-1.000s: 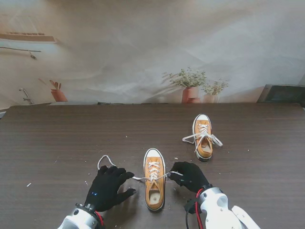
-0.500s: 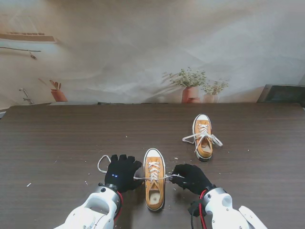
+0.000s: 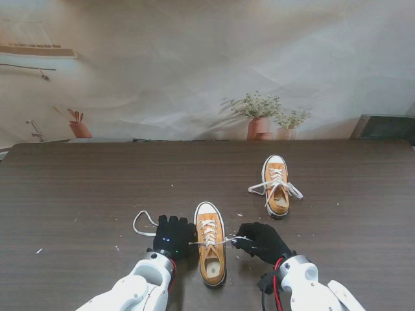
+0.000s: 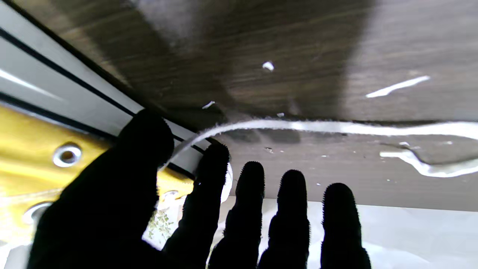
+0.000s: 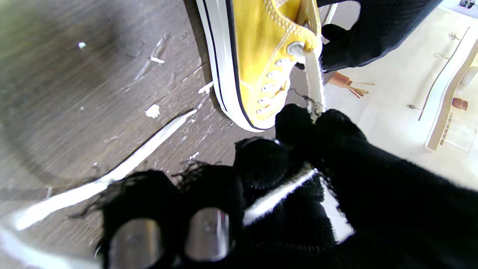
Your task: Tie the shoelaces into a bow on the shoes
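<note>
From the stand, my left hand (image 3: 171,236) and my right hand (image 3: 258,240) sit on either side of the near shoe (image 3: 211,243), whose laces have a first knot but no bow yet; the far shoe (image 3: 277,184), well beyond my right hand, looks already tied. In the left wrist view, the left lace (image 4: 298,126) runs between my thumb and index finger and out over the table (image 4: 261,37); the other fingers are spread, and I cannot tell if the pinch is really closed. In the right wrist view, my right hand is clamped on the right lace (image 5: 314,78), just beside the top eyelet. I judge that only the bow remains.
</note>
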{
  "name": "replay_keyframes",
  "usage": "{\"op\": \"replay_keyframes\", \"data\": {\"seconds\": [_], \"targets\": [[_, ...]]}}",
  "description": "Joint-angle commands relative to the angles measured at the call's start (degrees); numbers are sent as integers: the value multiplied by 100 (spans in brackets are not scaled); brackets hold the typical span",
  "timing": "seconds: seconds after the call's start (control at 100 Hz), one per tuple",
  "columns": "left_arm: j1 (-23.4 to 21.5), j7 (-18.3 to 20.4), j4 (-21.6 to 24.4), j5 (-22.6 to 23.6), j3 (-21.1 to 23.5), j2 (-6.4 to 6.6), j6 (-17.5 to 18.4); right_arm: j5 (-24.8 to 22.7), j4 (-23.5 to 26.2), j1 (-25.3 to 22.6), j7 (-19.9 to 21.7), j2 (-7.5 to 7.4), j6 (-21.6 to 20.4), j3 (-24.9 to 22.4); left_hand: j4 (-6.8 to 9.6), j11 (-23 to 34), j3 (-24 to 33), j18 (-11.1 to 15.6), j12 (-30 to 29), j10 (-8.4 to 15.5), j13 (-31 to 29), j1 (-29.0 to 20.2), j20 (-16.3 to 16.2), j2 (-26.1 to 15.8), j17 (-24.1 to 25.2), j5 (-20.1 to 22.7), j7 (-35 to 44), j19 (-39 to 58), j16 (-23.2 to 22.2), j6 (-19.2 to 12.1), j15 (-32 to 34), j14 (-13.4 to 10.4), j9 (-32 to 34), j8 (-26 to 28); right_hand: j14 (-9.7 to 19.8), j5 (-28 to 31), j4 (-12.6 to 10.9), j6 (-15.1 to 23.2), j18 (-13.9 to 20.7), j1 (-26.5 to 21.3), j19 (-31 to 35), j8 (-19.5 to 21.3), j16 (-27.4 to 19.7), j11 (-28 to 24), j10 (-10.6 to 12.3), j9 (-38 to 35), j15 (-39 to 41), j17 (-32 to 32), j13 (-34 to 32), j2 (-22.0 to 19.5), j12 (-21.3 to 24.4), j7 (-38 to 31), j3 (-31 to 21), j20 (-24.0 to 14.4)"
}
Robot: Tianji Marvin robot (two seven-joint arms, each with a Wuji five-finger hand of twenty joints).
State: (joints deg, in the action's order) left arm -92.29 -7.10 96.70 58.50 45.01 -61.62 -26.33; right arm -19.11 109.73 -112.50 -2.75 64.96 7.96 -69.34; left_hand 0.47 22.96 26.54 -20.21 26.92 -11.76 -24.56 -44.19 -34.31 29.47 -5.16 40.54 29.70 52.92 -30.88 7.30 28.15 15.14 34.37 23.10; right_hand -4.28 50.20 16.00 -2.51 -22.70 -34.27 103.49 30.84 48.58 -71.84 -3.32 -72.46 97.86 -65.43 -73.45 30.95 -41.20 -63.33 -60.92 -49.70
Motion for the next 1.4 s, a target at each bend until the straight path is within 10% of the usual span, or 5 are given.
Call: {"op": "replay_keyframes", "data": {"seconds": [0.0,0.63,0.93,1.26,1.39], "targets": [[53,-58,-161,-86,-46,-111,14,5,50,-45,109,-26,-16,-4,-155,151,136,-67,161,36,-121,160,92,-59,-16,66,-2,171,42,-207,119,32,83,83,225,45,-6,61,160,-79,1601,-67,95,-264,-83,-308,454,-228,-160,-51,-142,-160,228,-74],[-151,-811,-788,-1038,411,-262,1493,85,160,-135,235,-58,-165,-10,-108,-36,-1215,508,-114,-673,228,-1703,1873,-1888,840,-160,3628,-2295,878,637,-825,466,516,2244,198,61,-14,22,141,-105,1582,-53,95,-281,-85,-320,453,-224,-159,-48,-161,-162,228,-70],[-158,-2784,-1697,-1969,515,-792,2897,143,287,-218,374,-95,-254,1,1244,866,1580,-845,174,-624,-2701,422,1824,-765,-1849,1102,4905,-1918,1030,1408,33,758,2805,2684,190,83,-15,-5,118,-105,1561,-45,98,-294,-79,-340,458,-221,-159,-41,-168,-150,222,-66],[-650,-2688,-944,-2052,970,-752,3108,133,369,-287,297,-84,-331,26,1214,2630,586,-1945,1639,-695,-4659,128,1621,-1334,-4592,841,4935,2072,259,1414,2274,633,2717,3706,200,132,-16,42,111,-76,1569,-102,117,-298,-76,-414,477,-223,-157,46,-164,-85,194,-76],[-770,-2812,-729,-1834,1104,-723,2971,20,367,-328,139,-61,-402,7,1110,3611,279,138,1820,-357,-4834,359,139,-1673,-5625,1031,4691,6179,-236,609,5899,-388,3978,3924,158,275,5,84,26,18,1648,-321,208,-300,-29,-611,515,-232,-152,232,-173,-4,57,-273]]}}
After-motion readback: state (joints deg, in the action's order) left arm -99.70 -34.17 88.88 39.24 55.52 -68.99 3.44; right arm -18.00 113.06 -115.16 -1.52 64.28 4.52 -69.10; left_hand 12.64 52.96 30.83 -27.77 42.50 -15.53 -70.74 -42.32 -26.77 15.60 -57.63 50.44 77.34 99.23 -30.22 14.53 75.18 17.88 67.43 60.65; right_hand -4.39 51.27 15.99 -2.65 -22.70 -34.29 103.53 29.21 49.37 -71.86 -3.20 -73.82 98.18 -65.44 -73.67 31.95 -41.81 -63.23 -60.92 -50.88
